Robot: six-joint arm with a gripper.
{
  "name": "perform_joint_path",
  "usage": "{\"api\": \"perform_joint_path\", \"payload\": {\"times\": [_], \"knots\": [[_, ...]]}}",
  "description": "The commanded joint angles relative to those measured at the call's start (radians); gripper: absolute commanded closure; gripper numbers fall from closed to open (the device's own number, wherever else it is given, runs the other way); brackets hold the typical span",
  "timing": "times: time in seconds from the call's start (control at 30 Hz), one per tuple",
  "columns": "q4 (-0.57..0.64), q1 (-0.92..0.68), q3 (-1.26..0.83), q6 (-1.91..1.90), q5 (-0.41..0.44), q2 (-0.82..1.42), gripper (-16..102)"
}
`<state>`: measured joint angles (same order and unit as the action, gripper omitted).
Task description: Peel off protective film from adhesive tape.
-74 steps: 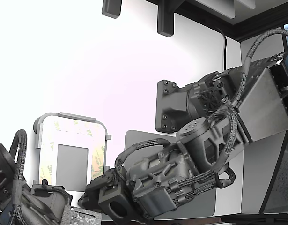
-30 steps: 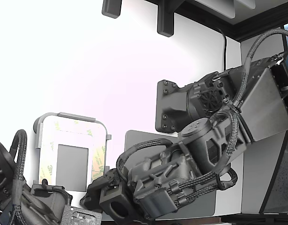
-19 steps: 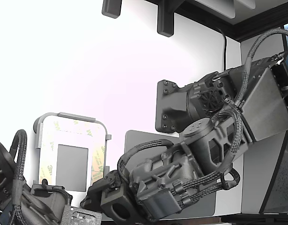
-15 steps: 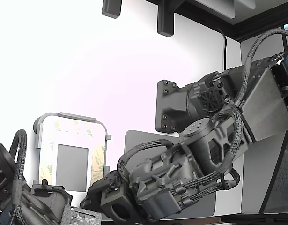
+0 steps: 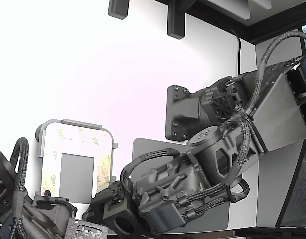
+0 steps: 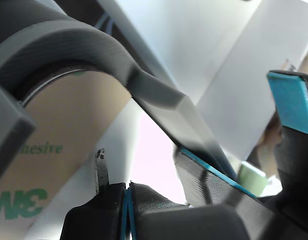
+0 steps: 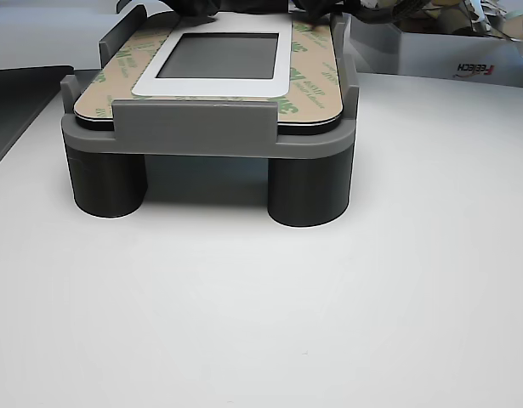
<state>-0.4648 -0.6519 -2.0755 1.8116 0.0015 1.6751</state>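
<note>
- hand [image 6: 127, 192]: fingertips pinched together, nothing visible between them, at holder frame [image 6: 93, 47] corner
- protective film [image 6: 53, 150] lies flat on plate beside the fingertips
- white frame borders grey square [image 7: 220, 55]; holder on white tabletop [image 7: 329, 323]

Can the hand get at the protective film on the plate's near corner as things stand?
Probably yes. The hand already sits at the holder frame corner, right beside the protective film, with nothing visible between them. Whether its fingertips touch the film can't be told.
</note>
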Motion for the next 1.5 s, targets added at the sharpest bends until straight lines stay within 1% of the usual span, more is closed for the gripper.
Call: {"api": "perform_joint_path", "payload": {"times": [0.0,0.93,1.47], "knots": [[0.005,0.018,0.034,0.003,0.002,0.015,97],[-0.012,0.006,0.023,-0.02,-0.009,0.037,97],[0.005,0.005,-0.003,-0.031,-0.011,0.051,97]]}}
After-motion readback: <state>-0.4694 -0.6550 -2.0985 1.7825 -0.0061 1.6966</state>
